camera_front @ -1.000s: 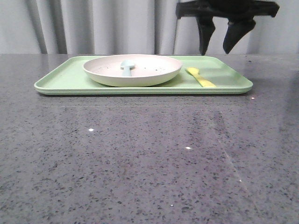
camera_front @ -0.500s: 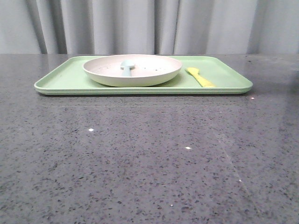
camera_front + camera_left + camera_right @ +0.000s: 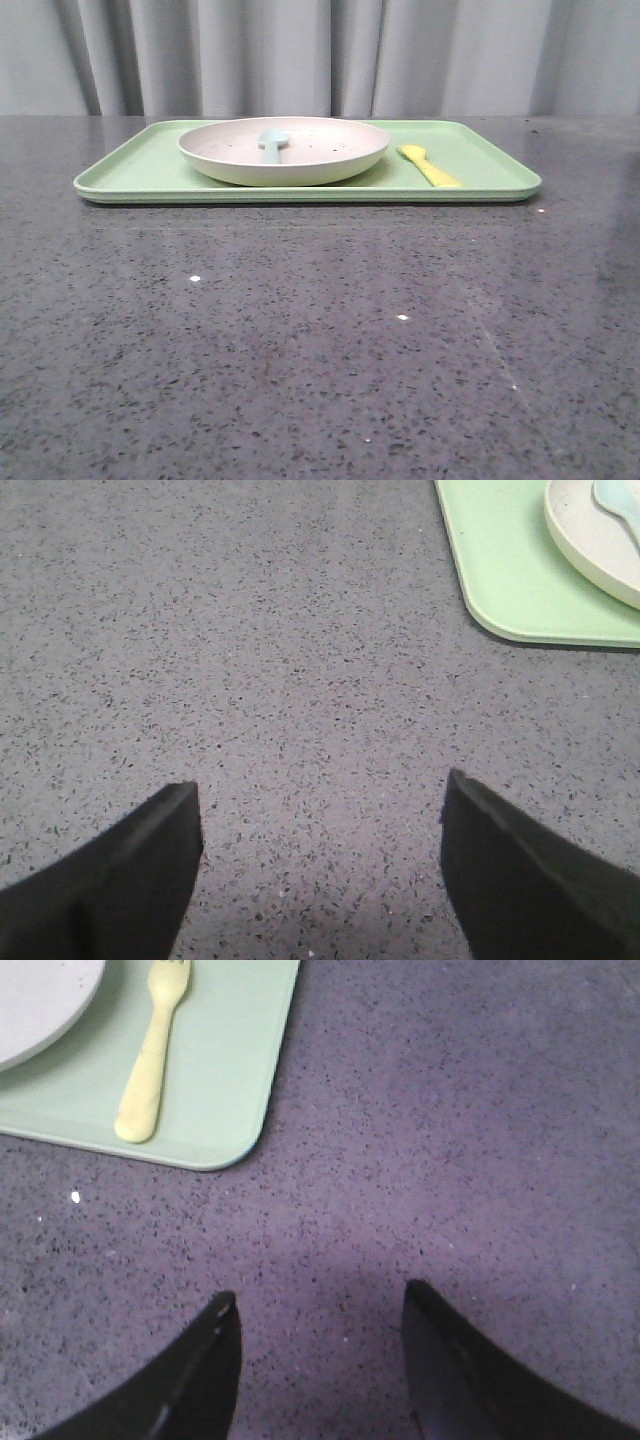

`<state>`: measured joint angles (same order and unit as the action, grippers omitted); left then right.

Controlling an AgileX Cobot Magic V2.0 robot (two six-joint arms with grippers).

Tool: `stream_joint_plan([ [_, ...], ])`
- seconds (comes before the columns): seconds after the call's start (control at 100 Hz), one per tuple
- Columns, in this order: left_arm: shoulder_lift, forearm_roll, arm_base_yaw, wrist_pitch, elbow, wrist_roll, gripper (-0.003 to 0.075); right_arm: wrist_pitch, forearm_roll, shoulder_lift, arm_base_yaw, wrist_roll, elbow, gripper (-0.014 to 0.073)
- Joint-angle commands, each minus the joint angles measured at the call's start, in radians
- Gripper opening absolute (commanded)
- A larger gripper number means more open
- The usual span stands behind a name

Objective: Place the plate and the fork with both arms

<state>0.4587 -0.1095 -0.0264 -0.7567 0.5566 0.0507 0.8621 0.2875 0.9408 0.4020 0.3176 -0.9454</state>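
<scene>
The off-white plate (image 3: pixel 284 150) sits on the light-green tray (image 3: pixel 130 175) at the back of the table, with a pale blue spoon (image 3: pixel 272 141) lying in it. To the plate's right on the tray lies the yellow fork (image 3: pixel 430 165). Neither gripper shows in the front view. In the left wrist view my left gripper (image 3: pixel 320 800) is open over bare grey table, with the tray corner (image 3: pixel 520 590) and the plate's rim (image 3: pixel 585 540) beyond it. My right gripper (image 3: pixel 320 1305) is open over bare table, apart from the fork (image 3: pixel 152 1055) and the tray (image 3: pixel 235 1080).
The dark grey speckled table (image 3: pixel 320 340) stretches in front of the tray. A grey curtain (image 3: pixel 320 55) hangs behind the table's far edge.
Earlier my right gripper hung open above the tray's right end in the front view. It has since left that view. Plate, spoon and fork have not moved.
</scene>
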Motion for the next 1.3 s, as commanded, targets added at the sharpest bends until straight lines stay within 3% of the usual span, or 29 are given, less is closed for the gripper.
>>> stream_joint_plan([
  [0.0, 0.005, -0.006, -0.004, 0.064, 0.027, 0.007, 0.0492, -0.065, 0.037, -0.089, -0.005, -0.01, 0.03, 0.0383],
  [0.59, 0.005, -0.006, -0.004, 0.064, 0.027, 0.007, 0.0492, 0.005, 0.114, -0.473, -0.007, 0.067, 0.299, 0.0383],
  [1.13, 0.005, -0.006, -0.004, 0.066, 0.027, 0.007, 0.0492, 0.013, 0.114, -0.522, -0.007, 0.078, 0.32, 0.0379],
  [1.22, 0.005, -0.006, -0.004, 0.068, 0.027, 0.007, 0.048, 0.013, 0.114, -0.522, -0.007, 0.078, 0.32, 0.0338],
  [1.29, 0.005, -0.006, -0.004, 0.068, 0.027, 0.007, 0.0434, 0.013, 0.115, -0.522, -0.007, 0.078, 0.32, 0.0256],
])
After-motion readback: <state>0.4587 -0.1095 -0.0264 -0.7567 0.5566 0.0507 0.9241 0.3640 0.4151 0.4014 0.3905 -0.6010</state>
